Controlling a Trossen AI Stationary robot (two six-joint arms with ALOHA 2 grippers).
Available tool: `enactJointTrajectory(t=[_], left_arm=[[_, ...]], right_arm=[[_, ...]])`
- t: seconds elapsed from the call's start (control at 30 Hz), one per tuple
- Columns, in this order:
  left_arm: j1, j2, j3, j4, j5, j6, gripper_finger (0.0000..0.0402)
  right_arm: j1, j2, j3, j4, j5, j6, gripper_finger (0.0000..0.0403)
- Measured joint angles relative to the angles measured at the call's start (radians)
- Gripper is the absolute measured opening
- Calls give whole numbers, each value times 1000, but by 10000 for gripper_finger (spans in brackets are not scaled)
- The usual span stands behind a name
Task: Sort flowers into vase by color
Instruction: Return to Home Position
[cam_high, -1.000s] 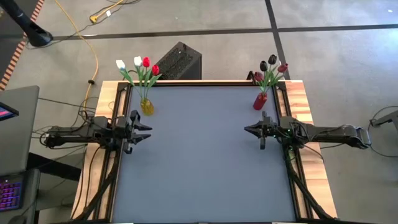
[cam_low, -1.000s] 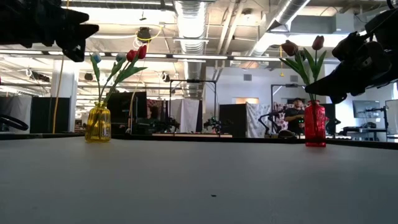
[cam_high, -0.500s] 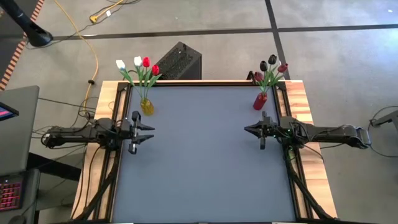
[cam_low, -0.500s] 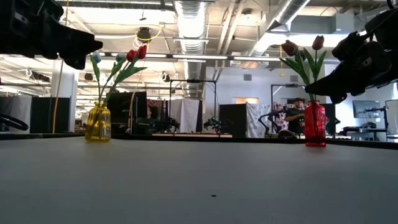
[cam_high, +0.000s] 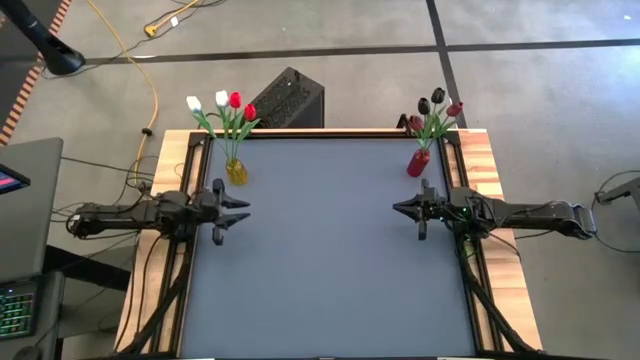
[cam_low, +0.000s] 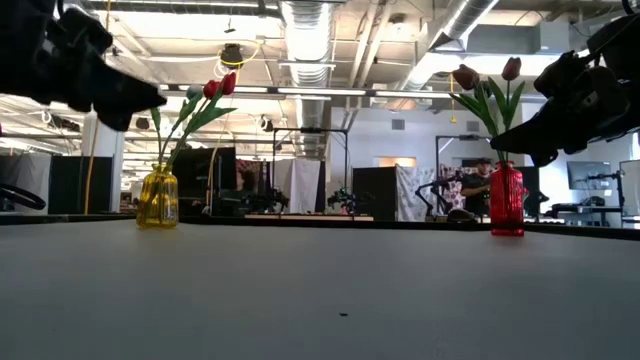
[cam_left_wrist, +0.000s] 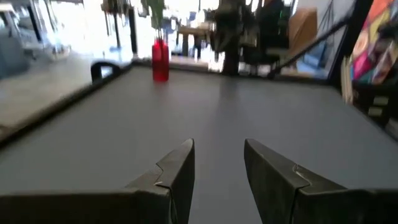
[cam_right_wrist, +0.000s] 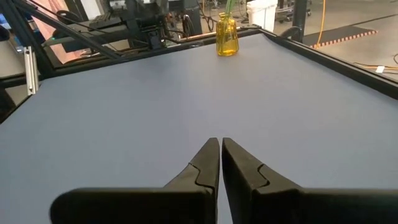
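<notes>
Seen from above, a grey bench (cam_high: 330, 280) with wooden side edges carries two vases at its far edge. The yellow vase (cam_high: 236, 171) stands close to the far left corner and holds the red and white tulips (cam_high: 228, 104). The red vase (cam_high: 418, 162) stands close to the far right corner and holds the dark maroon and black tulips (cam_high: 435, 108). Their heads lean out past the far edge.

The left gripper (cam_high: 240, 213) hangs above the bench's left edge, just nearer than the yellow vase and apart from it. Its jaws are released, with a plain gap between them. The right gripper (cam_high: 397, 208) hangs above the right side, just nearer than the red vase. Its jaws are clenched on nothing.

The grippers point at each other and are well apart, with a wide stretch of grey surface between them. In the low view both hang well above the bench. A black box (cam_high: 290, 98) sits on the floor behind the far edge.
</notes>
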Motion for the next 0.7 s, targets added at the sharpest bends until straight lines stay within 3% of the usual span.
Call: enactJointTrajectory(t=[0.7], left_arm=[[0,6,8,-57,0,8,128]], right_arm=[[0,0,0,0,0,-1,47]])
